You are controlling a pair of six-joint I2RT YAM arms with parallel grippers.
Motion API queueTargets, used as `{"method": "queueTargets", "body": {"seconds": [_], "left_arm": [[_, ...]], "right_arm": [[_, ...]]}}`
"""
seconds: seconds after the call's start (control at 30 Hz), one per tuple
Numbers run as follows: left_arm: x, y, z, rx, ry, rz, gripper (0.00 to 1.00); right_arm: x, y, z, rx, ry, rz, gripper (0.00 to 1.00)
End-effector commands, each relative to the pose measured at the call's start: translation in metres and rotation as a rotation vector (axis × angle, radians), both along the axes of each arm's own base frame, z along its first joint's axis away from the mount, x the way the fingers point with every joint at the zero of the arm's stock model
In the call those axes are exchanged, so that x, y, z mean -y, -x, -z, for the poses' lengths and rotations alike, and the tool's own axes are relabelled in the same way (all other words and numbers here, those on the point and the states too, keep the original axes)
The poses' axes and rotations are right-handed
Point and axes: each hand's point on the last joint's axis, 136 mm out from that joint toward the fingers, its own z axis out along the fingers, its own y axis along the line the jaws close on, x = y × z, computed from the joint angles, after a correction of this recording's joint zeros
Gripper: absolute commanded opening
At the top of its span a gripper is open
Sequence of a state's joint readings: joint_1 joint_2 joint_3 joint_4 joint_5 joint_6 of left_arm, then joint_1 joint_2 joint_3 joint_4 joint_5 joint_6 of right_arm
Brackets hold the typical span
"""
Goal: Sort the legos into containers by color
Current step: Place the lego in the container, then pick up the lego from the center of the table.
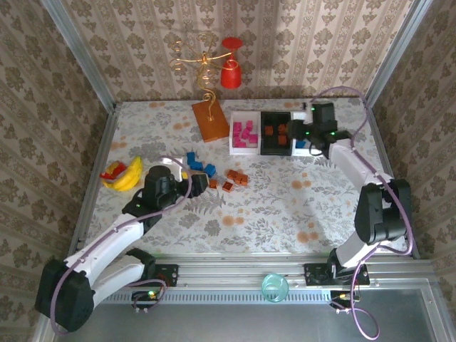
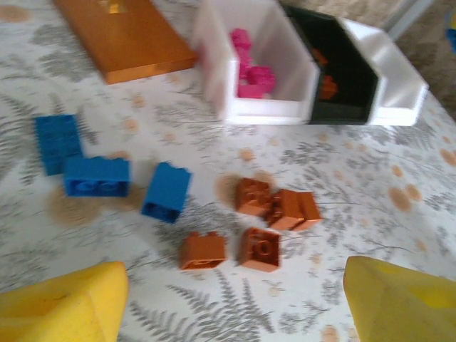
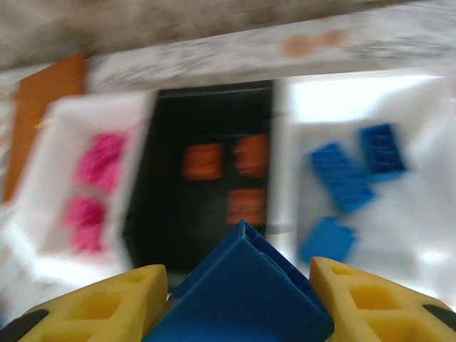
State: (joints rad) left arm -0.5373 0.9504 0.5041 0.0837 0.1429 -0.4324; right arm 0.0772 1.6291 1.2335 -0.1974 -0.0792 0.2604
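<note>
Blue lego [image 3: 242, 303] pinched in the right gripper [image 3: 239, 278], containers [image 3: 214, 114] at twelve o'clock; left gripper [image 2: 231, 278] gapes wide, orange legos [image 2: 285, 210] at twelve.

Flowered desk [image 1: 285, 206], blocks scattered across it.
On it lay an orange board [image 1: 210, 121], three containers [image 2: 356, 43] in a row at the back, blue legos [image 1: 199, 164] near orange-brown legos [image 1: 235, 179], and a banana toy [image 1: 122, 173] at left.

2 white arms [image 1: 114, 242] with black joints, lilac cables [image 1: 342, 87] and yellow jaws.
</note>
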Motion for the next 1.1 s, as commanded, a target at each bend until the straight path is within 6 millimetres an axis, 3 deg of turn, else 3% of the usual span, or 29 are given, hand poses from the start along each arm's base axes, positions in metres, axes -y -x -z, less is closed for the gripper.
{"method": "queueTargets", "body": {"seconds": [0.0,0.13,0.27,0.47,0.63,0.73,0.9,1.07], "left_arm": [[0.017,-0.002,-0.022,0.054,0.029,0.037,0.81],[0.024,0.002,-0.022,0.054,0.027,0.048,0.81],[0.025,0.005,-0.021,0.053,0.018,0.05,0.82],[0.02,0.005,-0.017,0.059,-0.007,0.032,0.83],[0.005,-0.001,-0.01,0.054,-0.065,-0.017,0.84],[-0.01,-0.005,-0.005,0.043,-0.088,-0.054,0.85],[-0.053,-0.018,0.011,-0.012,-0.09,-0.182,0.85],[-0.08,-0.022,0.021,-0.066,-0.076,-0.249,0.85]], "right_arm": [[0.037,-0.021,0.022,-0.044,-0.057,0.184,0.43],[0.06,-0.048,0.044,-0.106,-0.024,0.263,0.45],[0.073,-0.058,0.047,-0.108,0.034,0.314,0.53],[0.074,-0.047,0.019,-0.043,0.055,0.309,0.66],[0.047,-0.023,-0.003,0.005,0.06,0.239,0.73],[0.002,-0.006,-0.01,0.054,0.029,0.109,0.74],[-0.134,0.033,-0.006,0.102,0.01,-0.264,0.78],[-0.25,0.066,0.018,0.078,-0.001,-0.58,0.78]]}}
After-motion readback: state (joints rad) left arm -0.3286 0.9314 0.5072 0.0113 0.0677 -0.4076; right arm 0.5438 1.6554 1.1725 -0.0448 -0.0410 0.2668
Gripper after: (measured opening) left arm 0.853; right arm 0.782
